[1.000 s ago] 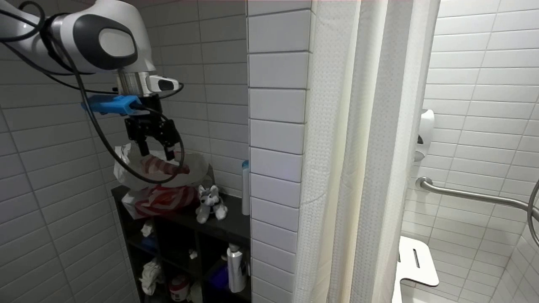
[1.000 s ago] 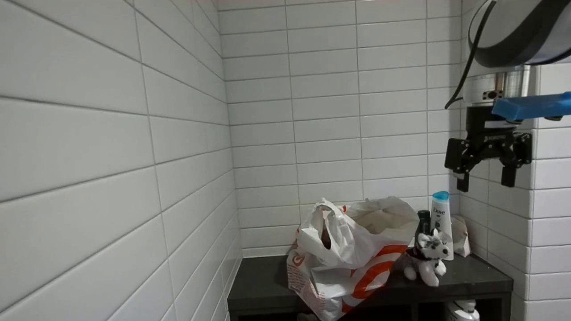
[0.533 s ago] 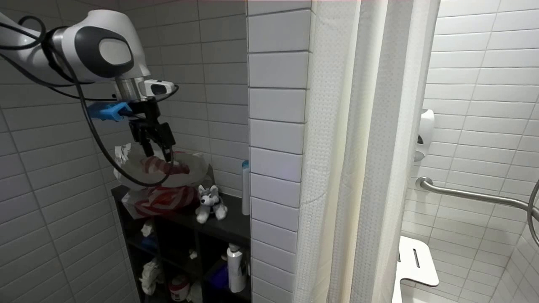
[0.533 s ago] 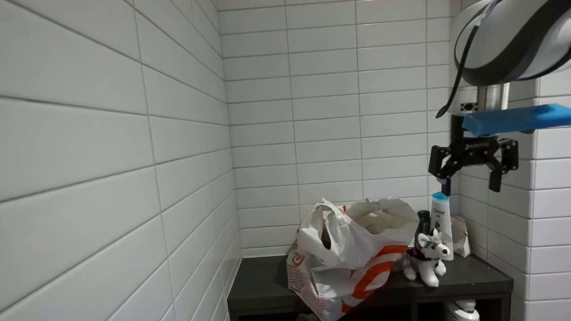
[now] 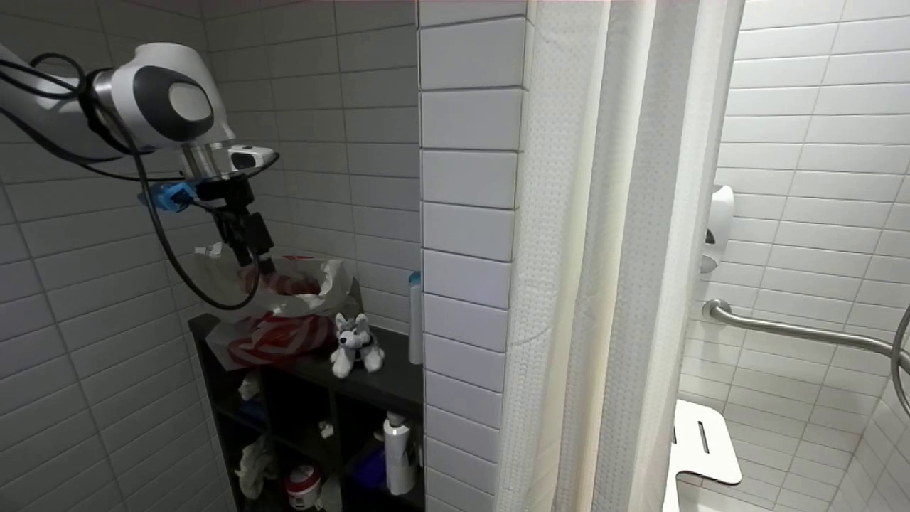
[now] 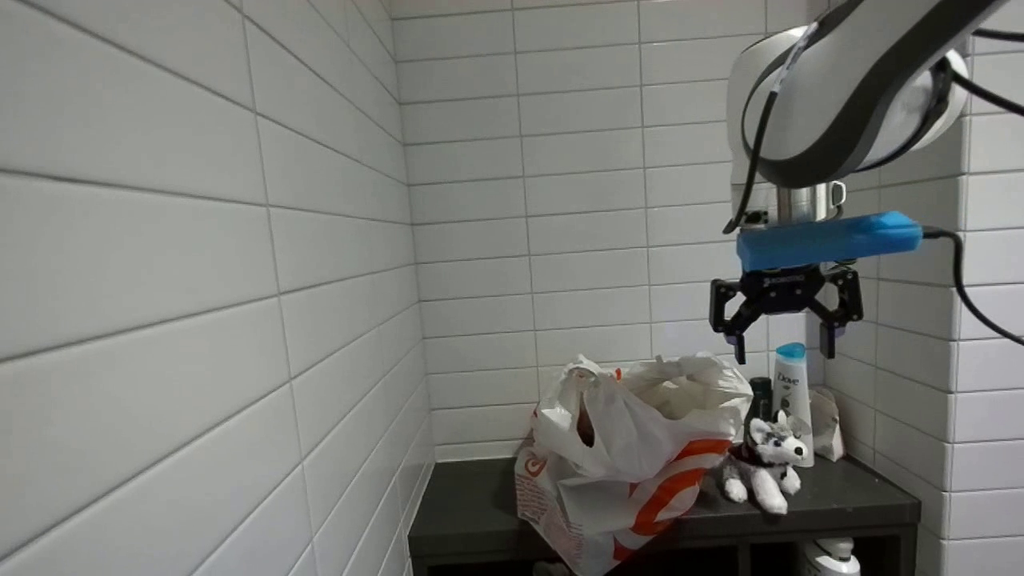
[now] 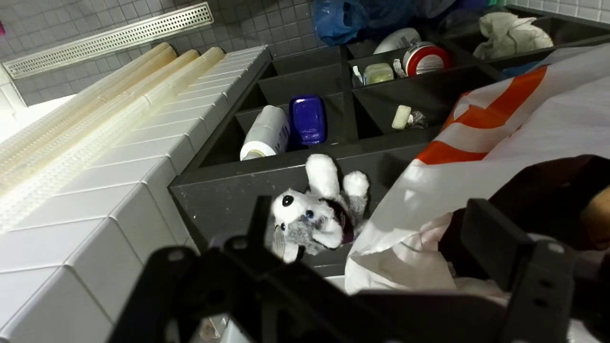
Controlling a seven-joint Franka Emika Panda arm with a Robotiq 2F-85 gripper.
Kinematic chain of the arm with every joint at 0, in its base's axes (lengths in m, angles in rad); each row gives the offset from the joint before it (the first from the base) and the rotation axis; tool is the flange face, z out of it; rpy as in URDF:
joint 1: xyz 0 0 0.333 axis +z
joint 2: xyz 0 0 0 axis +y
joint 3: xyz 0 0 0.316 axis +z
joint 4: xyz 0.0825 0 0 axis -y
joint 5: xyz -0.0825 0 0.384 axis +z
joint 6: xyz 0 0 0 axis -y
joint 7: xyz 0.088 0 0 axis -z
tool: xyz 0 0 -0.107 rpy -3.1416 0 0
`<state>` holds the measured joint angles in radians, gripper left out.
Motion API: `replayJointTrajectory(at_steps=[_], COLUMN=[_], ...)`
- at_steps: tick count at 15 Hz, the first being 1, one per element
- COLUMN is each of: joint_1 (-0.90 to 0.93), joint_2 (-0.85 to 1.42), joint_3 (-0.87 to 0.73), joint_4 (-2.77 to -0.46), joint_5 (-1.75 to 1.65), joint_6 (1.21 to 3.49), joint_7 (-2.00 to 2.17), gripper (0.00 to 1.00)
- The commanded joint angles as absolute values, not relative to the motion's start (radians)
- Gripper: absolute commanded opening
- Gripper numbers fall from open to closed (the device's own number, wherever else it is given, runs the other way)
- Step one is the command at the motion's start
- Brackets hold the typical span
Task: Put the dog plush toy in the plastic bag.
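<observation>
Gripper [image 6: 784, 352] has moved lower and nearer the bag [image 6: 640, 452], spread and holding nothing. Grasping the dog [image 6: 764, 464] likely follows.

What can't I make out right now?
Dark bottle, in an exterior view: lower part hidden by the dog plush toy.
Dove bottle, in an exterior view: partly behind the tiled pillar.
Plastic bag, in the wrist view: contents partly behind a gripper finger, cut off by the right edge.

plastic bag [image 7: 538, 136] cropped in wrist view, dark bottle [image 6: 759, 395] partly hidden
</observation>
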<state>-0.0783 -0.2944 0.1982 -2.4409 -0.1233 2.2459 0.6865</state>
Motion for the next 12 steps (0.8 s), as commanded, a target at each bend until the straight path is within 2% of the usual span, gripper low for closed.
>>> replayJointTrajectory(at_steps=[1,8,12], joint_1=[-0.080,-0.078,-0.070], joint_2=[-0.176,-0.070,-0.032], joint_3=[0.177,0.062,0.009], joint_4=[-2.331,-2.222,-2.176], joint_5=[-0.157,-0.123,0.044], joint_6=[2.204,2.162,2.132], joint_7=[0.760,0.788,0.735], gripper=[1.00,1.00,1.00])
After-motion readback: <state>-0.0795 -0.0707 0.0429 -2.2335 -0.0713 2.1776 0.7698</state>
